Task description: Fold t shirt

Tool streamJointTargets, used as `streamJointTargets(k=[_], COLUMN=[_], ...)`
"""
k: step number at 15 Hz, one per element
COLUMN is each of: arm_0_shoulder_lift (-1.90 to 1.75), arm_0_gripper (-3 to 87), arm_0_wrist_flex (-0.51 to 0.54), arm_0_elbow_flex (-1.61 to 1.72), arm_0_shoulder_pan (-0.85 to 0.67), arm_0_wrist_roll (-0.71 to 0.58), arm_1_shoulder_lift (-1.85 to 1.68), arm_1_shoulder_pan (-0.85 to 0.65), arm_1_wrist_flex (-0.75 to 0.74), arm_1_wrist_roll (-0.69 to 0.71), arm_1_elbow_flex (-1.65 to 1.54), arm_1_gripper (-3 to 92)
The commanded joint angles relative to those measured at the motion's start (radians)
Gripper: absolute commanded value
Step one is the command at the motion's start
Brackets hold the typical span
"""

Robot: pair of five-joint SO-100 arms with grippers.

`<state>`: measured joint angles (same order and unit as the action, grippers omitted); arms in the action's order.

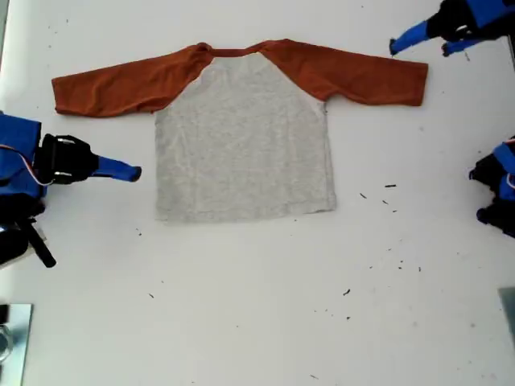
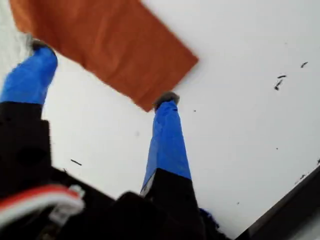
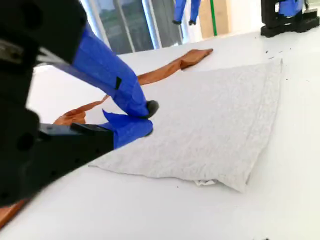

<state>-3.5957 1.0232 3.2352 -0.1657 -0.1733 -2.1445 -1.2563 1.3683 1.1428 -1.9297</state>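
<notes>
Exterior view: our grey, rust-sleeved cloth t shirt lies flat on the white desk. First end effector gapes at a cuff; second end effector pinched shut, empty.

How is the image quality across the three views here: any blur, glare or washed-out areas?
Exterior view: evenly lit, slightly soft, white table nearly overexposed. First wrist view: my first gripper and the t shirt sleeve smeared soft. Second wrist view: my second gripper close and soft, background windows bright.
</notes>
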Motion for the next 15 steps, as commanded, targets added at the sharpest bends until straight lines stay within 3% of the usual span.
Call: streamJointTargets(k=[1, 5, 6, 8, 13, 15], arm_0_shoulder_lift=[-0.008, -0.008, -0.008, -0.008, -0.008, -0.008], arm_0_gripper=[-0.3, -0.3, -0.3, -0.3, -0.3, -0.3], arm_0_wrist_flex=[0.003, 0.003, 0.003, 0.003, 0.003, 0.003], arm_0_elbow_flex=[0.008, 0.008, 0.008, 0.009, 0.009, 0.009], arm_0_shoulder_pan=[0.008, -0.002, -0.003, -0.006, -0.008, -0.011], arm_0_wrist_roll=[-0.005, -0.005, -0.005, -0.005, 0.002, 0.002], arm_1_shoulder_lift=[0.021, 0.137, 0.172, 0.215, 0.083, 0.048], arm_1_shoulder_pan=[-0.046, -0.087, -0.084, -0.077, -0.037, 0.075], arm_1_wrist_flex=[-0.141, -0.410, -0.456, -0.495, -0.236, -0.169], arm_1_wrist_roll=[0.072, 0.114, 0.115, 0.112, 0.127, 0.078], arm_1_elbow_flex=[-0.061, -0.288, -0.310, -0.321, -0.089, 0.000], arm_1_gripper=[39.7, 37.6, 32.6, 4.9, 3.6, 3.5])
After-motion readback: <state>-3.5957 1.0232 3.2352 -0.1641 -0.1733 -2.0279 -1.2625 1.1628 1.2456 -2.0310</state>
